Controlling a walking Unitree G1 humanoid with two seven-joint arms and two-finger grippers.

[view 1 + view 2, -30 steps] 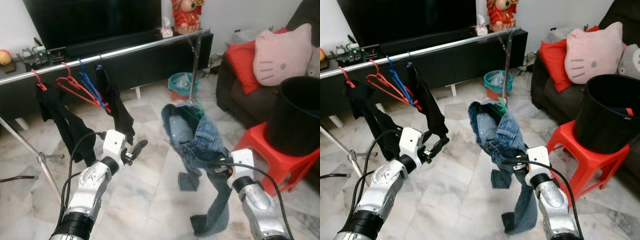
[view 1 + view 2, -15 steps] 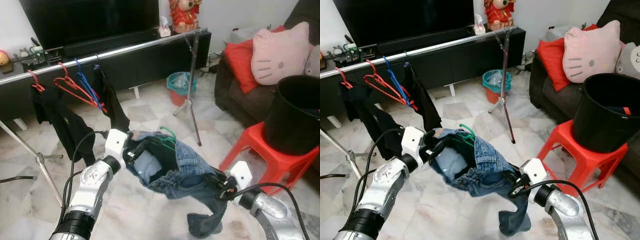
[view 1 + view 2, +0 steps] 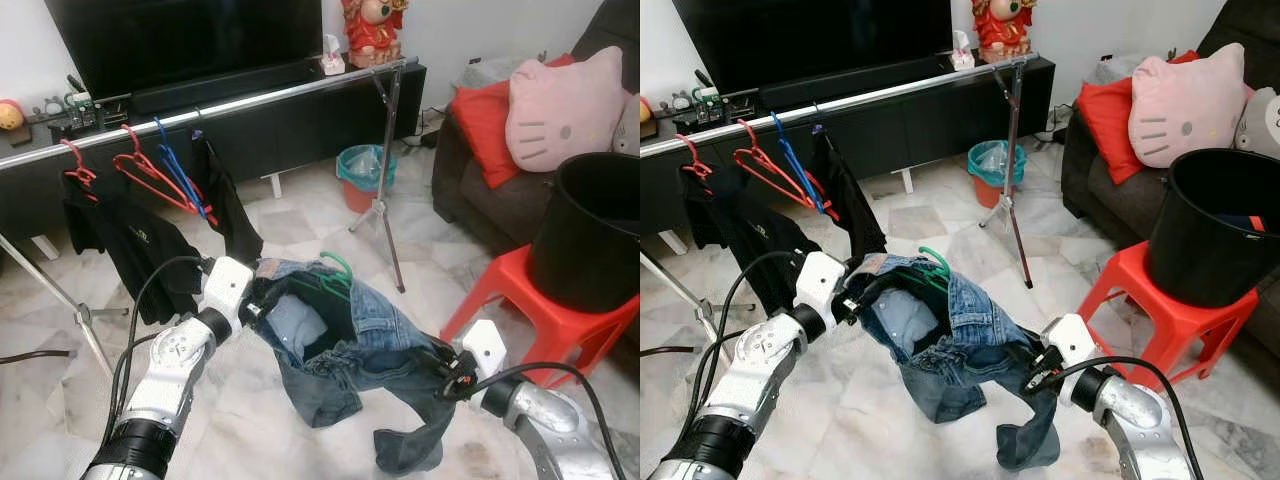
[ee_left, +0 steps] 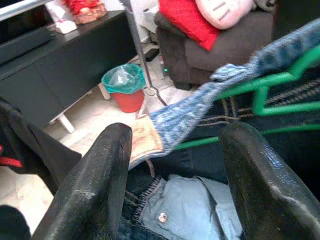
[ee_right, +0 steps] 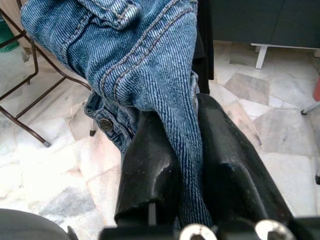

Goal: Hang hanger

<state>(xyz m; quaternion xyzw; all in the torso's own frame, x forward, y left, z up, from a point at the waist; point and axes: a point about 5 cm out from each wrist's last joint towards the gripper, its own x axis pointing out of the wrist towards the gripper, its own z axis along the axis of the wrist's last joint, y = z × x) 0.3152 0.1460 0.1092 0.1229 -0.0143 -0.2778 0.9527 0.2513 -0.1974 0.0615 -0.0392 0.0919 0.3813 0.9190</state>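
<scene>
Your right end effector (image 5: 185,165) pinches the jeans (image 3: 375,335), while your left end effector (image 4: 172,165) is spread at their waistband, just short of the green hanger (image 3: 335,275).

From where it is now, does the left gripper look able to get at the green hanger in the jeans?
Probably yes: the left gripper is open at the jeans waistband, with the green hanger just beyond its fingers and only denim between.
</scene>
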